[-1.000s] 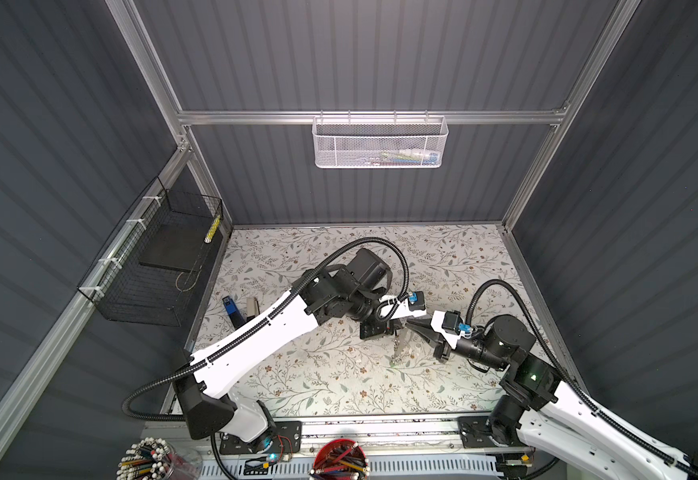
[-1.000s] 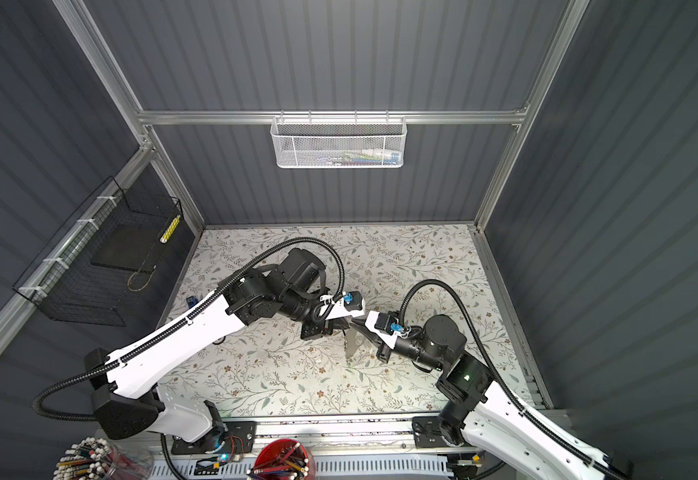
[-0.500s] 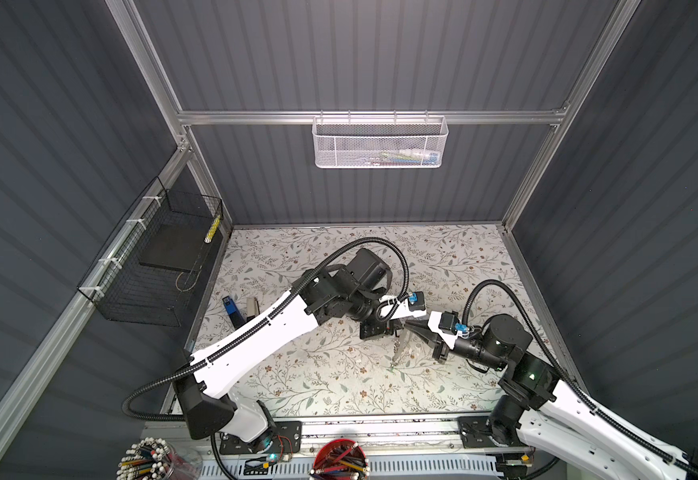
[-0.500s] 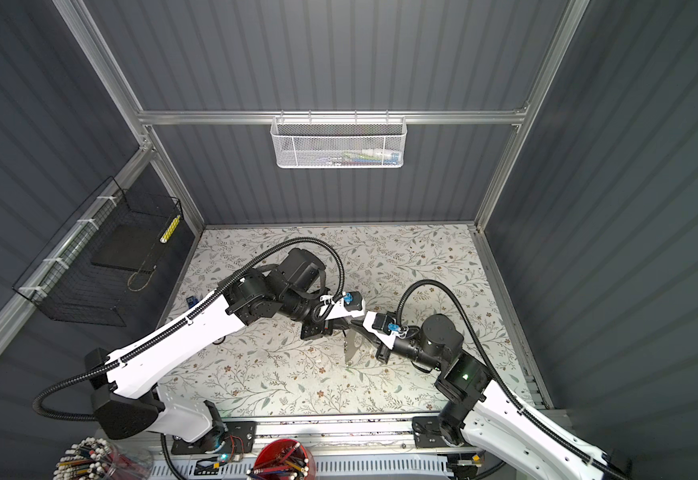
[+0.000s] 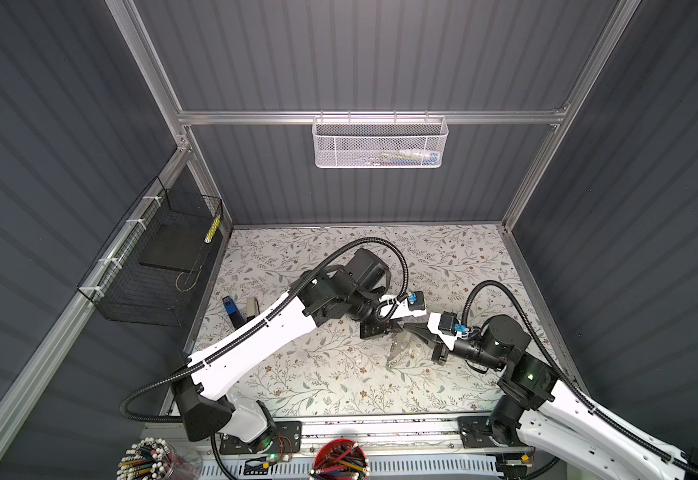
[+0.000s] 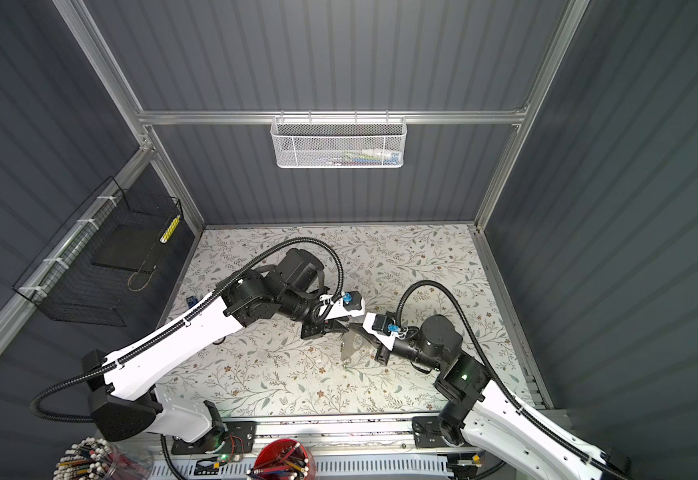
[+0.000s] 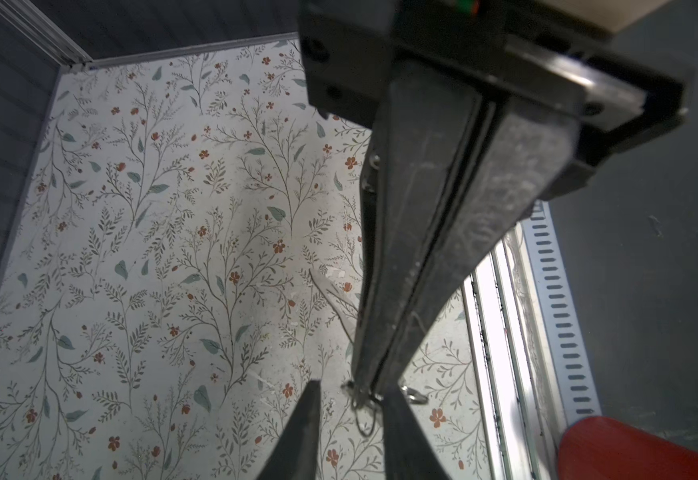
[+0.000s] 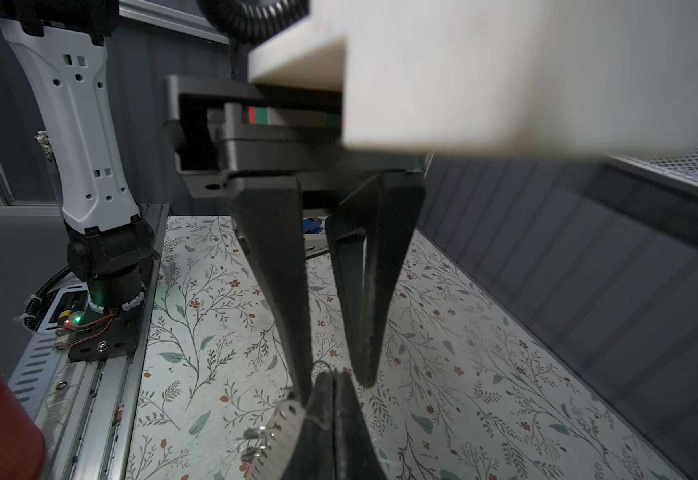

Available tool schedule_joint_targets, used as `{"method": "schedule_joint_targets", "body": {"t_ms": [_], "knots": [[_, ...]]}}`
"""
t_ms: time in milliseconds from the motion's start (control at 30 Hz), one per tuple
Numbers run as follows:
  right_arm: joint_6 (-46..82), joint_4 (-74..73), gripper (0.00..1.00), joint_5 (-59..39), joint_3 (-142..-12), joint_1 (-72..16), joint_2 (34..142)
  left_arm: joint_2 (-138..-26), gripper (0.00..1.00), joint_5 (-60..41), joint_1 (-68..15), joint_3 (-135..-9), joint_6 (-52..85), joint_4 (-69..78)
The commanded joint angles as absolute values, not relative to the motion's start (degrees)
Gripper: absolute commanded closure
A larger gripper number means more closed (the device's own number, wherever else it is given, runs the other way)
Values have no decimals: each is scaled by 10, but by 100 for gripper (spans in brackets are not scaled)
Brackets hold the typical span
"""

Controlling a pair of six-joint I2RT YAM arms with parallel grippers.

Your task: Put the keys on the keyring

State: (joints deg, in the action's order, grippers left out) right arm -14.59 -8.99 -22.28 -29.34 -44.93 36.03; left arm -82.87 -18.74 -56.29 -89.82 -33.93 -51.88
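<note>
Keyring (image 5: pixel 398 347) hangs clamped in closed right hand (image 7: pixel 366 390); left hand (image 8: pixel 335 388) narrowly parted, straddling those tips.

No legible txt, nos. or brand marks anywhere. Coloured items (image 5: pixel 409 156) in white mesh wall basket (image 5: pixel 339 145): too small to read. Yellow strip (image 5: pixel 212 229) w/ dark marks, in black wire basket (image 5: pixel 139 291): illegible too.
</note>
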Motion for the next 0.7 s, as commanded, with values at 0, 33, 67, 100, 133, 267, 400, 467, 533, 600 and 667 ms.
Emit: {"method": "schedule_joint_targets", "body": {"t_ms": [0, 33, 67, 100, 133, 267, 400, 467, 533, 600, 667], "knots": [[-131, -138, 100, -222, -287, -449, 348, -783, 64, -169, -561, -861, -324, -472], [-130, -146, 100, -222, -286, -449, 347, -771, 62, -168, -558, -848, -315, -455], [-126, -159, 100, -224, -283, -449, 346, -758, 60, -162, -556, -834, -304, -435], [-124, -173, 100, -225, -279, -449, 347, -746, 59, -155, -555, -822, -296, -419], [-121, -188, 100, -228, -274, -450, 347, -734, 59, -150, -553, -805, -286, -400], [-110, -237, 100, -231, -260, -450, 352, -683, 59, -148, -550, -733, -246, -310], [-105, -262, 100, -241, -256, -449, 363, -660, 63, -158, -550, -697, -225, -244], [-102, -276, 100, -240, -252, -449, 366, -659, 65, -168, -551, -689, -219, -229], [-102, -283, 100, -240, -252, -450, 366, -660, 67, -179, -551, -686, -211, -217], [-102, -286, 100, -240, -254, -449, 369, -661, 69, -198, -551, -683, -205, -208], [-102, -286, 100, -238, -255, -449, 369, -666, 74, -212, -550, -685, -200, -209]]}}
